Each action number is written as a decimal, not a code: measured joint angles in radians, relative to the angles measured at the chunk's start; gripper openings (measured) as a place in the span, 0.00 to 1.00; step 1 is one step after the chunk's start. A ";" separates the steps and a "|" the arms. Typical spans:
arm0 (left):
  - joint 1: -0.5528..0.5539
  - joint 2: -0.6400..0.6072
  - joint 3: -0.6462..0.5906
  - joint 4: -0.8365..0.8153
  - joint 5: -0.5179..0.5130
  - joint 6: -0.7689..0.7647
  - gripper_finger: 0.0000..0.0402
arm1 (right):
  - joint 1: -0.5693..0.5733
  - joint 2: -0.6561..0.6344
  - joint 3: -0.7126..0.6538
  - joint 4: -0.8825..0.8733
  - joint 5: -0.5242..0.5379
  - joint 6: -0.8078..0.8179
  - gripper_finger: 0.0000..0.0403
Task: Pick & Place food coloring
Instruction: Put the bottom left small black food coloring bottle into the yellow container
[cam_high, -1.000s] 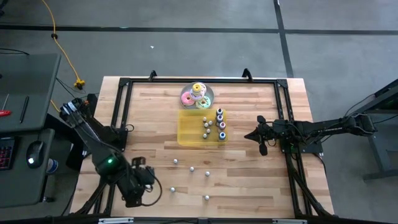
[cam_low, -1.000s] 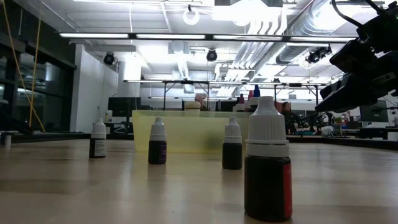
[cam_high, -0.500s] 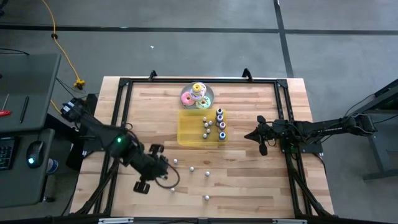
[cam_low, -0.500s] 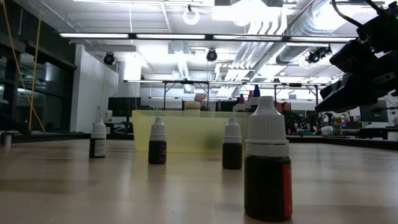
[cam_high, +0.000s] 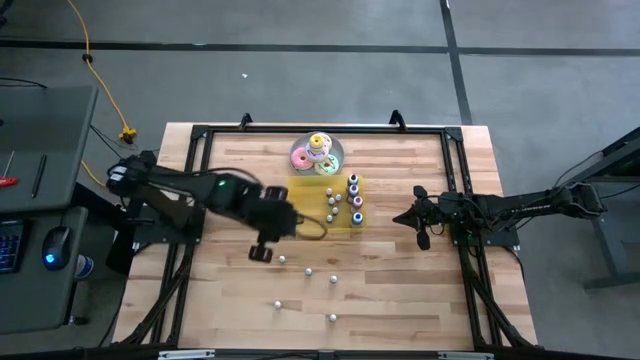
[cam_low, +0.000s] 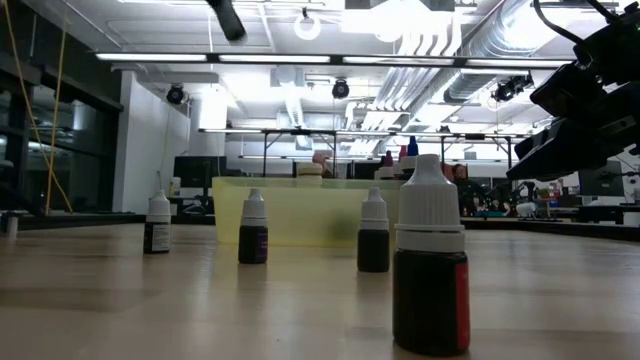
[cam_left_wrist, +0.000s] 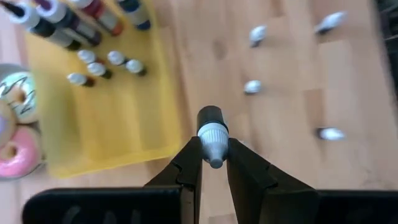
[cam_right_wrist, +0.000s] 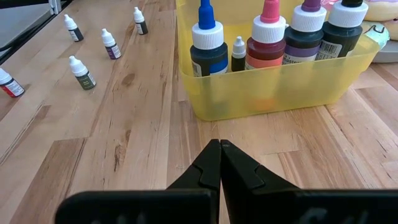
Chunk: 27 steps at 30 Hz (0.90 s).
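Yellow tray (cam_high: 305, 208) | left gripper (cam_left_wrist: 214, 163) clamped one food coloring bottle (cam_left_wrist: 211, 134) just beside tray's near edge | right gripper (cam_right_wrist: 220, 163) closed, empty, waiting right of tray | advice: carry bottle over tray wall, lower upright onto bare floor, clear of bottles already inside.

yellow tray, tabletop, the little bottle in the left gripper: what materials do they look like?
Yellow tray: likely plastic, translucent and glossy; bottle bodies show through its wall.
Tabletop: wood planks, visible grain and seams, low-sheen finish.
Small bottle clamped in the left gripper: probably plastic, dark body, matte pale ribbed cap with a dropper tip; glass can't be ruled out.
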<state>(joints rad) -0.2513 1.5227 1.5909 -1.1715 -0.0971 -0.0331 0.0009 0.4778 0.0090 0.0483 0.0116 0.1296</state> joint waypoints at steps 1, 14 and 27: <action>0.021 0.015 0.000 0.001 0.000 0.019 0.12 | 0.000 0.000 0.000 0.000 0.000 0.000 0.00; 0.185 0.219 0.082 -0.036 0.025 0.279 0.12 | 0.000 0.000 0.000 0.000 0.000 0.000 0.00; 0.333 0.611 0.519 -0.257 -0.024 0.342 0.12 | 0.000 0.000 0.000 -0.005 0.000 0.000 0.00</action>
<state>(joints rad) 0.0814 2.1341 2.1102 -1.4281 -0.1209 0.3088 0.0008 0.4774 0.0090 0.0429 0.0116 0.1299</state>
